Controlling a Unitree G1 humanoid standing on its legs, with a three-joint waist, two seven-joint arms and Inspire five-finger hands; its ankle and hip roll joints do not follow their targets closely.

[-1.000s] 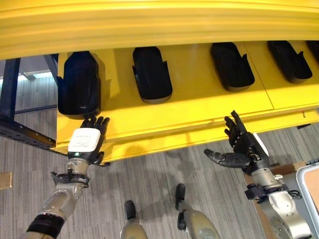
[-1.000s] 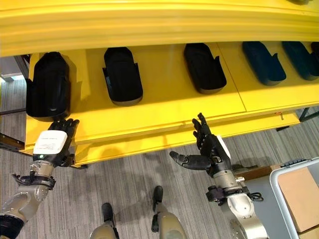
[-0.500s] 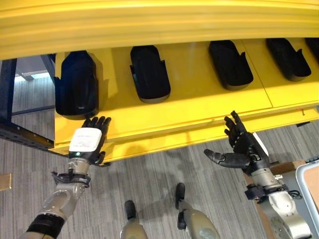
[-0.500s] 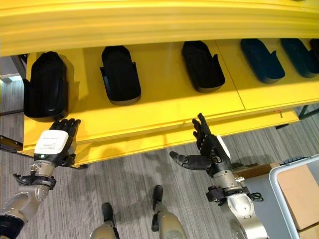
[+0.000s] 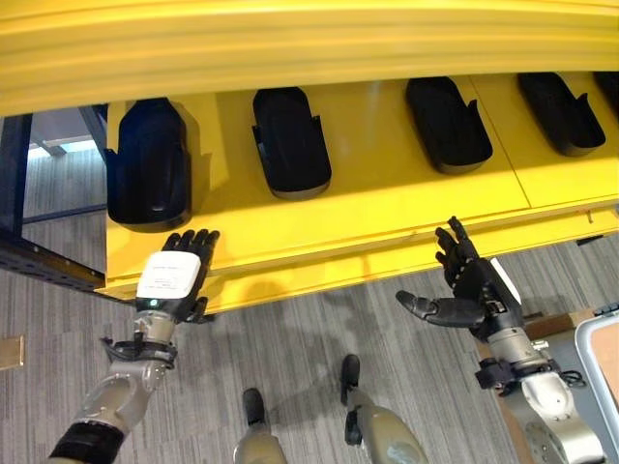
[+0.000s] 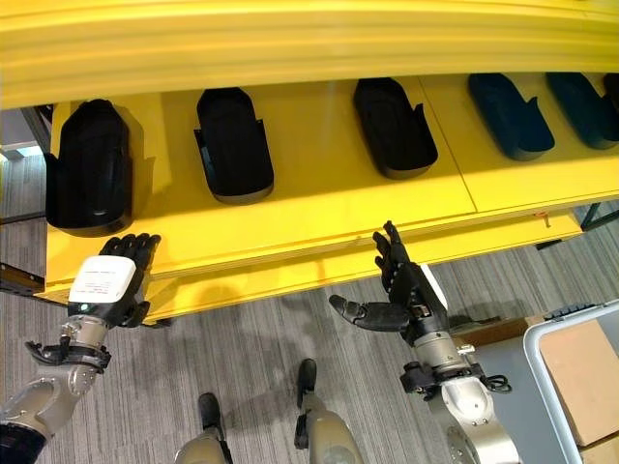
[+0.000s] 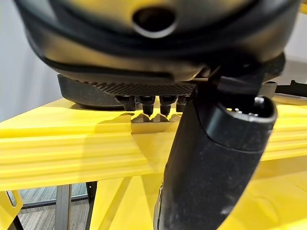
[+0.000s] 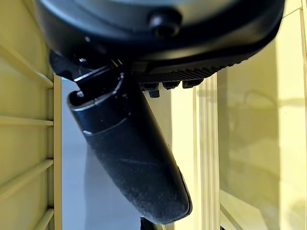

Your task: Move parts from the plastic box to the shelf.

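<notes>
A yellow shelf (image 5: 387, 203) runs across the view with several black moulded parts lying on it in a row. The leftmost part (image 5: 148, 164) sits near the shelf's left end, with another part (image 5: 290, 143) beside it and a third (image 5: 448, 126) further right. My left hand (image 5: 172, 275) is open, its straight fingers resting on the shelf's front edge just below the leftmost part and holding nothing. My right hand (image 5: 474, 290) hovers open and empty below the front edge, thumb spread to the left. In the left wrist view the thumb (image 7: 216, 158) stands before the yellow shelf edge (image 7: 72, 153).
A grey-rimmed plastic box (image 6: 542, 340) with a cardboard-coloured inside stands at the lower right. An upper yellow shelf board (image 5: 309, 48) overhangs the row of parts. A dark blue frame post (image 5: 17, 174) stands at the shelf's left end. Grey carpet floor lies below.
My left hand has slid slightly right and back along the shelf's front edge, away from the leftmost part. The right hand has stayed put.
</notes>
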